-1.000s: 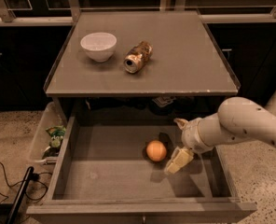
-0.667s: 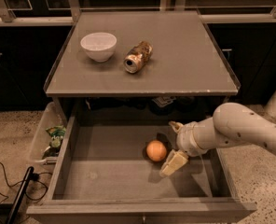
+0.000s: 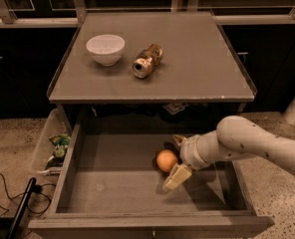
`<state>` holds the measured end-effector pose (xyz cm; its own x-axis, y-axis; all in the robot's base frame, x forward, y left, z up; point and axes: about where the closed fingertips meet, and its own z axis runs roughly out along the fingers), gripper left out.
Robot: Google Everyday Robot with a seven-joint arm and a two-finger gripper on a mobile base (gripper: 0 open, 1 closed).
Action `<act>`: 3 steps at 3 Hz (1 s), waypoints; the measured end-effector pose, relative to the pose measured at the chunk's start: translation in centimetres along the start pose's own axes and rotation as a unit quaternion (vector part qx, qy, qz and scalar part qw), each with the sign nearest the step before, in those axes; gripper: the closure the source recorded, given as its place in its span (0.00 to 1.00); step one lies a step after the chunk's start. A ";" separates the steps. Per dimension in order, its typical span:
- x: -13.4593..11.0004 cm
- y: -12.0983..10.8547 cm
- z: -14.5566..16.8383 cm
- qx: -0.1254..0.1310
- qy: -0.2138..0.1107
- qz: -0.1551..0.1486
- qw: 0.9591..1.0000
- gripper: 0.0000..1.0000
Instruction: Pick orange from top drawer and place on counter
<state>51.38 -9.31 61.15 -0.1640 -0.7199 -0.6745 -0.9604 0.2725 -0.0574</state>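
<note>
Small smooth orange sphere (image 3: 166, 160) lies on the floor of the wide grey pulled-out top drawer (image 3: 107, 183), right of centre. My cream 2-finger gripper (image 3: 173, 162) is inside the drawer, fingers spread wide, 1 each side of it. Flat grey-brown counter (image 3: 197, 63) above holds a white bowl (image 3: 105, 49) and a dented gold can (image 3: 147, 60)

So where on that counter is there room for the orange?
The counter is bare right of the can and along the front; white bowl is on the left, can near the middle. The gripper is open at the orange in the top drawer.
</note>
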 end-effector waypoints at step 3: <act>0.0 0.0 0.1 -0.001 0.000 0.001 1.000 0.65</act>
<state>51.36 -9.29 61.07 -0.1649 -0.7194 -0.6747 -0.9606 0.2723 -0.0555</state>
